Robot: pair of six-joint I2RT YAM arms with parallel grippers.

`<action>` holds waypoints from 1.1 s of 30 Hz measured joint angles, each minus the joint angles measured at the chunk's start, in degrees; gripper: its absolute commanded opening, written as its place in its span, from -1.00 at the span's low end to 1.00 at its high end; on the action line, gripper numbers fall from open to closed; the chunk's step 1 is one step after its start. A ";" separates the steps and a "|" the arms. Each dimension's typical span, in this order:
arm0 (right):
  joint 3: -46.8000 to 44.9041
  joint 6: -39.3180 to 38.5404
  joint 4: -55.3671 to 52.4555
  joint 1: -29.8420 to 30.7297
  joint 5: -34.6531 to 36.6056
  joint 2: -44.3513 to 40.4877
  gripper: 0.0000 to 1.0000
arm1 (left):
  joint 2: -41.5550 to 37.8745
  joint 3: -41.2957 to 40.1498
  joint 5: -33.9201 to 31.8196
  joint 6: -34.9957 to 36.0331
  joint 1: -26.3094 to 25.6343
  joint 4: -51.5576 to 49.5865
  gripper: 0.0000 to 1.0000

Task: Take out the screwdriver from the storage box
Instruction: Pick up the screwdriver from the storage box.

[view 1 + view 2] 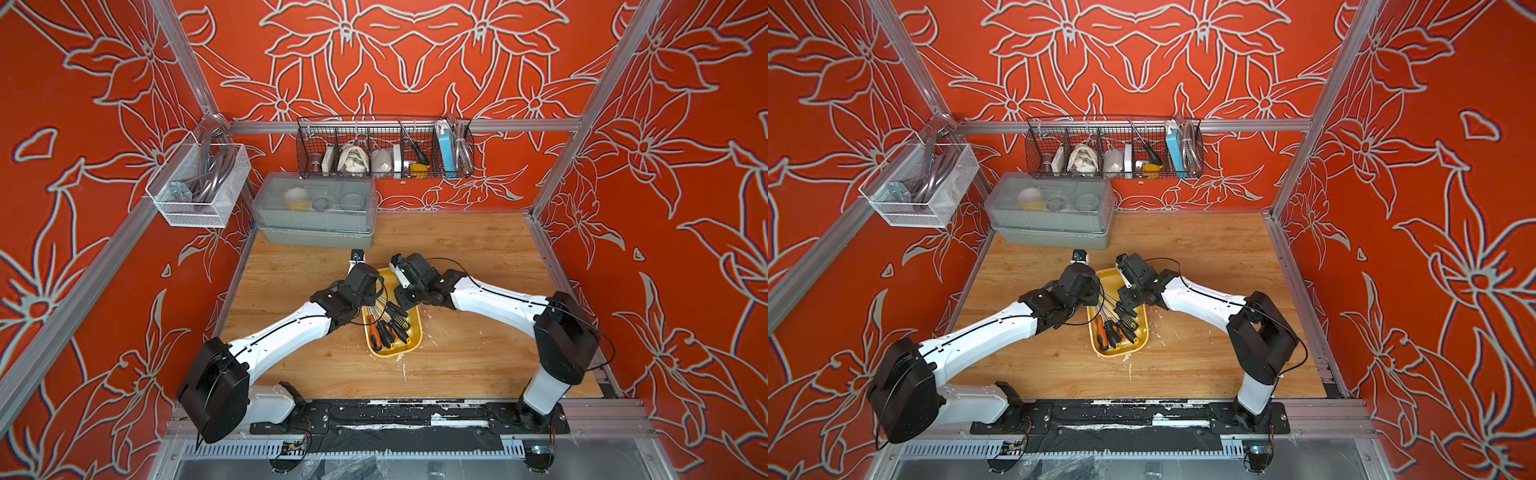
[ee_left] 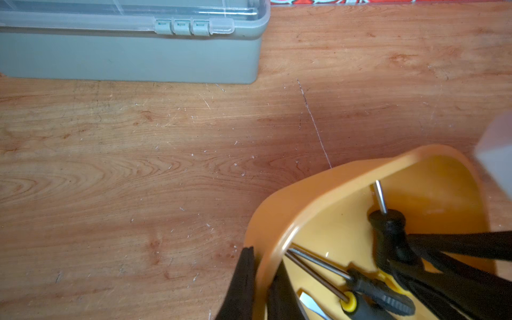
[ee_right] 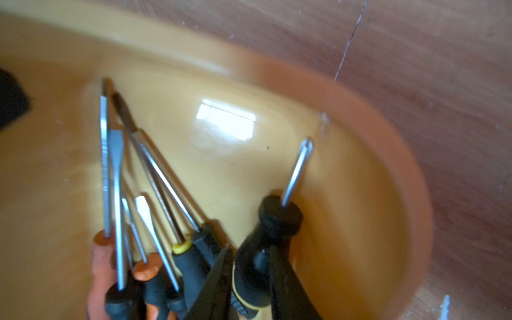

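Note:
The yellow storage box [image 1: 417,332] [image 1: 1144,332] lies mid-table, holding several screwdrivers [image 1: 386,332] with orange or black handles. In the left wrist view my left gripper [image 2: 264,256] is shut on the box's rim [image 2: 277,221], one finger outside and one inside. In the right wrist view my right gripper [image 3: 249,257] is inside the box [image 3: 360,166], part open around the handle of a black-and-yellow screwdriver [image 3: 277,219]. Its short shaft points at the box wall. Both wrists hide the jaws in both top views.
A grey box with a translucent lid [image 1: 316,216] [image 2: 130,52] stands at the back left of the wooden table. A black wire basket [image 1: 384,149] hangs on the back rail and a white mesh basket [image 1: 199,183] on the left wall.

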 measured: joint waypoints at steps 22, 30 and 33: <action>3.91 5.88 -1.62 1.11 2.71 5.46 0.01 | 0.22 0.00 0.52 -0.66 -0.07 0.20 -1.00; 4.37 6.21 -0.57 0.96 2.97 7.41 -0.35 | 0.22 -0.31 0.57 -0.70 -0.07 -0.02 -1.00; 4.39 5.84 -0.72 0.74 3.04 7.72 -0.35 | 0.22 -0.37 0.57 -0.70 -0.07 0.00 -1.00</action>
